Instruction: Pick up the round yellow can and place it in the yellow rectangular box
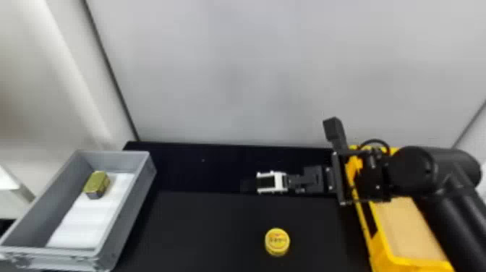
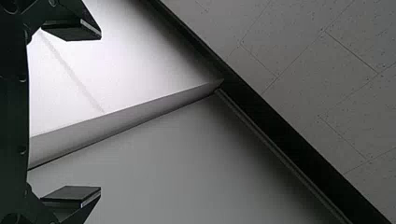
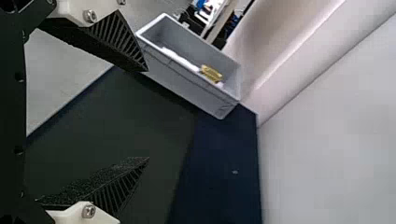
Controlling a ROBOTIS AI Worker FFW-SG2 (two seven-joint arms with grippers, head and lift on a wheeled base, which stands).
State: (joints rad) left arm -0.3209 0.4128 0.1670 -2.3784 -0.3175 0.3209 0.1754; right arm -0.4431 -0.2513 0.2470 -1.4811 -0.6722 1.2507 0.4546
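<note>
while a grey bin (image 1: 134,202) holds a gold tin (image 1: 97,181), both arms' jaws gape wide; empty.

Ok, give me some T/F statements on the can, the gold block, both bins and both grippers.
1. The can stands on the black table. True.
2. The gold block is in the yellow box. False: it's in the grey bin.
3. The grey bin is left of the can. True.
4. The right gripper holds the can. False: its fingers are apart, with nothing between them.
5. The left gripper is shut. False: it's open.
</note>
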